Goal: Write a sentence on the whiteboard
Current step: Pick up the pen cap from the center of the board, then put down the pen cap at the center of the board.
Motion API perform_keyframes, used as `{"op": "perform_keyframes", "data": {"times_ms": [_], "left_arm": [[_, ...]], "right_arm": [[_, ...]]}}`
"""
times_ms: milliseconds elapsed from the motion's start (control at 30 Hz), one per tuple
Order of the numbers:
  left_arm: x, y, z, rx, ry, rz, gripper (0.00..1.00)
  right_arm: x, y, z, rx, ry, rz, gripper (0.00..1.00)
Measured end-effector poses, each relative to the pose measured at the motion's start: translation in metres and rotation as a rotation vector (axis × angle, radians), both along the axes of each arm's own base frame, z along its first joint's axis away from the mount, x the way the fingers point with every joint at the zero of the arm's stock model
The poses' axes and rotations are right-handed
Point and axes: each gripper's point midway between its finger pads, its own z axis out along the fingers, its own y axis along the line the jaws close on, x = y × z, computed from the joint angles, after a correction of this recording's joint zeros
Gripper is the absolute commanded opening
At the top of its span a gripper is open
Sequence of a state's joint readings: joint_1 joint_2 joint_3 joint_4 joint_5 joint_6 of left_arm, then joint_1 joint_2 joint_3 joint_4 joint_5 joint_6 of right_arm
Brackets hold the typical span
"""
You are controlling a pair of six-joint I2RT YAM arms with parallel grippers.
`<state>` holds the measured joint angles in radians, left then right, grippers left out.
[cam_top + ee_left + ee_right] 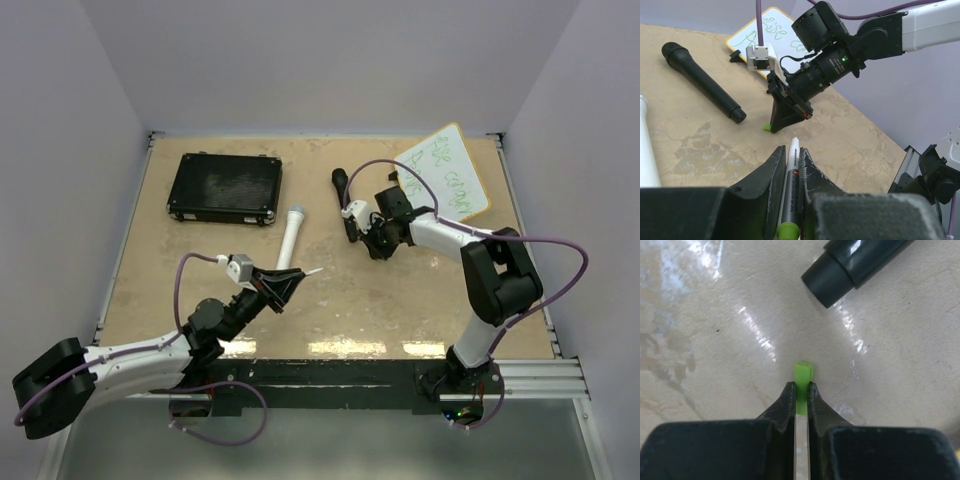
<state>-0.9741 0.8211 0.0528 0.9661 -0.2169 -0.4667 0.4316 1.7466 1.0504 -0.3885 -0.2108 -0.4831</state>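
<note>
The whiteboard (472, 200) with its green sentence (447, 165) lies right of the black microphone (343, 190) (the right arm (500, 270) hides part). Off the microphone's butt end, the right end effector (800, 386) pinches a green cap (803, 372); the left end effector (790, 150) clamps a marker (790, 187).

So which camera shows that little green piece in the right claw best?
The right wrist view: the green piece sits mid-frame, pinched in the right gripper. The left wrist view catches only a sliver under that gripper; the top view hides it.
</note>
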Motion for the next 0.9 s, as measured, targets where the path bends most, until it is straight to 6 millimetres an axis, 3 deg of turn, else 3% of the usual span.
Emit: {"op": "perform_keyframes", "data": {"times_ms": [167, 300, 433, 600, 900], "left_arm": [[0.009, -0.001, -0.006, -0.022, 0.039, -0.01, 0.0], [0.017, 0.002, -0.006, -0.065, 0.067, -0.034, 0.0], [0.007, -0.006, 0.002, -0.093, 0.053, -0.135, 0.0], [-0.013, -0.019, 0.0, -0.072, 0.036, -0.272, 0.0], [-0.023, -0.029, -0.015, -0.033, 0.066, -0.363, 0.0]], "right_arm": [[-0.016, 0.004, 0.02, 0.062, -0.03, 0.094, 0.0], [-0.031, 0.017, 0.062, 0.172, -0.145, 0.247, 0.0], [-0.051, 0.03, 0.092, 0.263, -0.251, 0.425, 0.0], [-0.08, 0.038, 0.1, 0.337, -0.296, 0.613, 0.0], [-0.115, 0.047, 0.11, 0.435, -0.327, 0.822, 0.0]]}}
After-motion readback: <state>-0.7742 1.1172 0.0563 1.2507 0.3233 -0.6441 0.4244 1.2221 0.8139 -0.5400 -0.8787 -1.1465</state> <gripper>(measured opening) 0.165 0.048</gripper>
